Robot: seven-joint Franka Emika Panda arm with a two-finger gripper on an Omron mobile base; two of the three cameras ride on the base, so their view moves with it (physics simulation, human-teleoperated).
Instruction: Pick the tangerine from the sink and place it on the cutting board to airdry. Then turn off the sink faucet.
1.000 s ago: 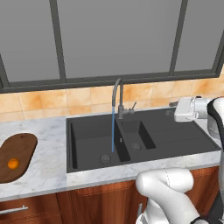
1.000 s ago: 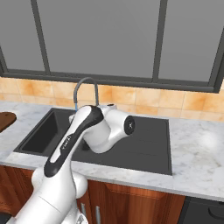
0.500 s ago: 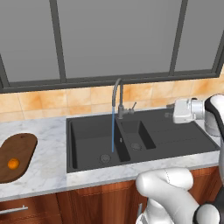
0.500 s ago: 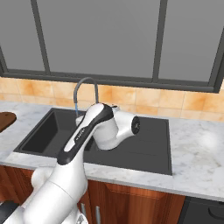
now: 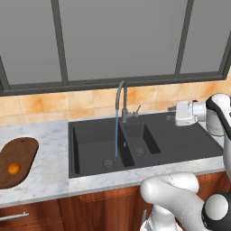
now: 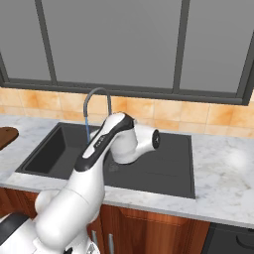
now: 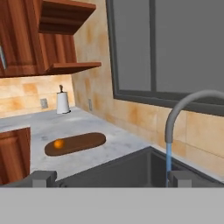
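The tangerine (image 5: pixel 14 168) lies on the board (image 5: pixel 20 158), well left of the sink (image 5: pixel 90 135), so it can dry clear of the water. A blue stream runs from the faucet (image 5: pixel 120 97) into the large basin, so the shut-off is not yet done. The gripper (image 5: pixel 172 113) hangs empty, jaws spread wide, right of the faucet and facing it, likely lining up on the lever (image 5: pixel 136 109).

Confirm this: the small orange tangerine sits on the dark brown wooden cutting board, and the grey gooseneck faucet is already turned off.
Wrong on the faucet. The grey gooseneck faucet is running: the left base view shows a blue stream falling into the matte black sink. The small orange tangerine does sit on the dark brown wooden cutting board.
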